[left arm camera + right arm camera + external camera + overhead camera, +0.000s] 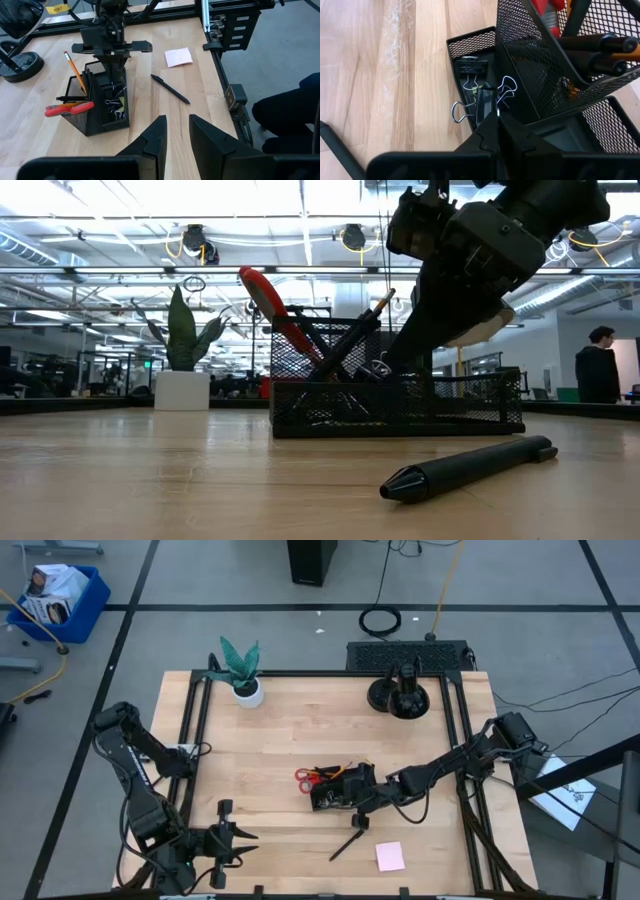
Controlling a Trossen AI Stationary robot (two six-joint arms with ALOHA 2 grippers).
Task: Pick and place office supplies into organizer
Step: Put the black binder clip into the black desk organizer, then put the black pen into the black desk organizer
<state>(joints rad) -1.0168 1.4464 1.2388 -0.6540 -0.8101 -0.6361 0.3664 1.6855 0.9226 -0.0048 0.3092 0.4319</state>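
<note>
High view: the organizer (335, 792) sits at centre frame, largely covered by the right gripper (352, 798), so its compartments cannot be counted. One pair of red-handled scissors (310, 777) pokes out at its left edge. One black pen (345, 843) lies loose on the table (290, 730) below it, and one pink sticky-note pad (390, 856) lies at lower centre-right. The left gripper (238, 836) waits at lower left, well apart.

Low view: the mesh organizer stands at centre; the right arm, entering from upper right, hides its right part. The scissors and one orange pencil (380, 302) lean out of the tall compartment. The pen lies in the foreground.

Left wrist view: the left gripper's fingers (152, 140) stand apart with nothing between them. Scissors, loose pen and pad each show once.

Right wrist view: the right jaws are pressed together over the low compartment at mid frame. At least two binder clips (470, 67) lie there; the fingertips overlap one, and whether they pinch it cannot be told.
</note>
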